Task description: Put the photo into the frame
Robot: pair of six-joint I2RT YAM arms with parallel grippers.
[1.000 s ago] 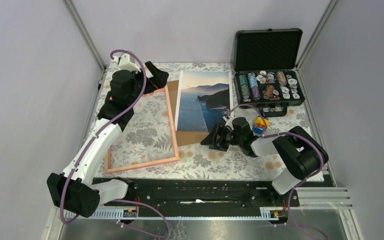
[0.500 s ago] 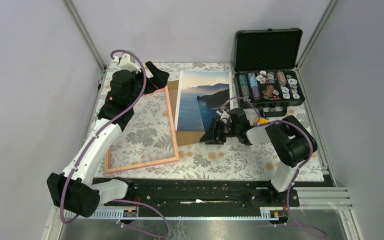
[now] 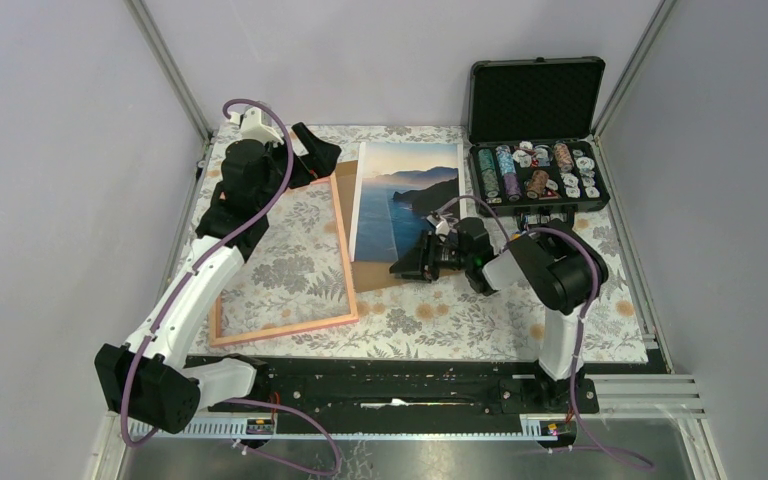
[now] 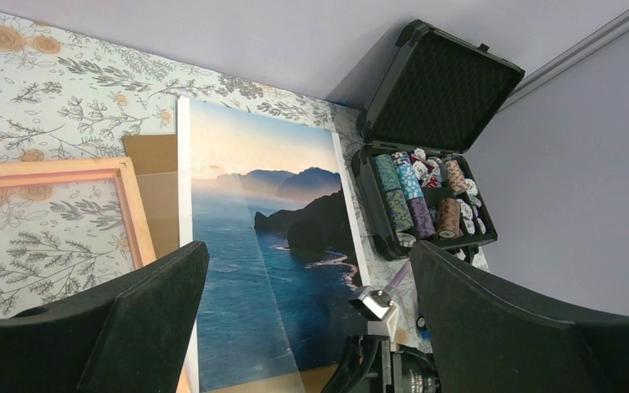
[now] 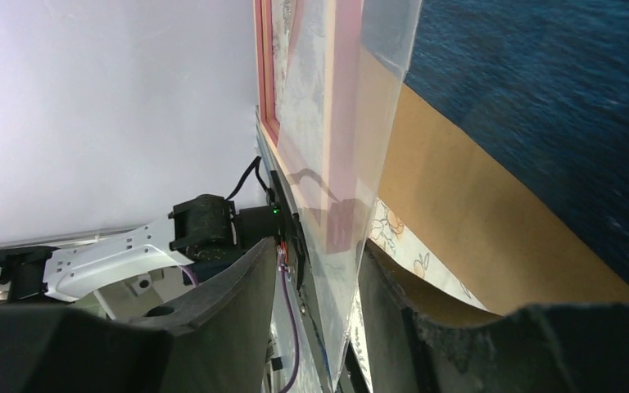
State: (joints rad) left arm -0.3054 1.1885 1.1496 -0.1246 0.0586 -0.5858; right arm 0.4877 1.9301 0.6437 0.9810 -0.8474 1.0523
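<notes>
From above, the left arm lies across the far left corner of the thin pink-edged rectangular picture frame [image 3: 282, 330], so that corner is hidden; the rest lies flat on the floral tablecloth [image 3: 440, 320], whose pattern shows through the middle. The plain brown backing board [image 3: 372, 272] sits just right of the frame, mostly buried under the large paper photo of blue sea, dark cliffs and pale orange sky [image 3: 400, 195]; only a strip along its left and near edges peeks out. The photo lies face up, beside the frame and not in it. A clear, thin plastic sheet [image 5: 336, 164] is almost invisible from above and shows only as a pale sheen in the wrist views. The photo's near right corner is covered by the right arm's hand. At far right, the open black case [image 3: 535, 100] holds stacks of poker chips.

The left gripper [image 4: 309, 254] hangs over the far end of the frame, jaws spread wide, gripping nothing; the right gripper [image 5: 319, 258] sits low at the photo's near edge, jaws part-way apart with the clear sheet's edge standing between them. A gap shows beside one finger, so it is not clamped; the other finger may be brushing the sheet, though I can't be sure.
</notes>
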